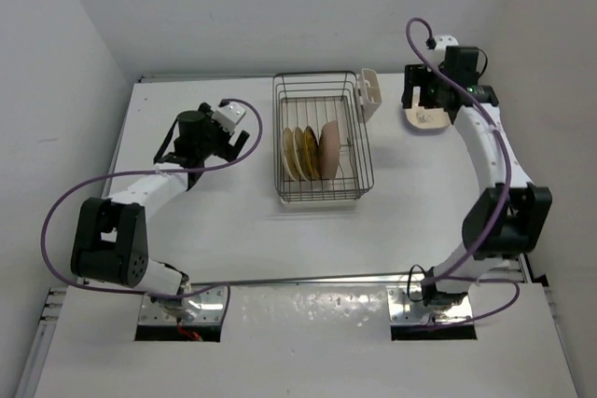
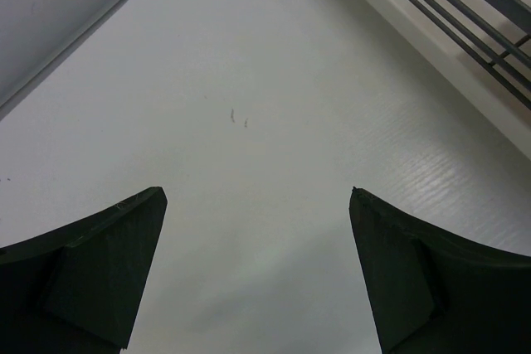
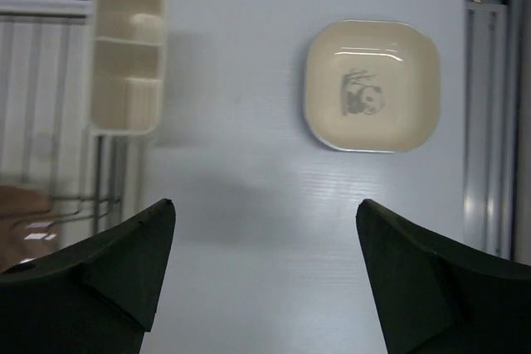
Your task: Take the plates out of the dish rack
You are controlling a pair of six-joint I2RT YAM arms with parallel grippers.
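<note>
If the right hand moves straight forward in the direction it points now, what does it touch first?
Probably the bare table, between the white cutlery cup and the cream panda dish. The right hand is open and neither object lies in line with it, though depth is unclear.

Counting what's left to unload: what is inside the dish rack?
Several plates stand on edge in the dish rack: cream, gold-patterned and pinkish. They overlap, so the exact count is hidden.
</note>
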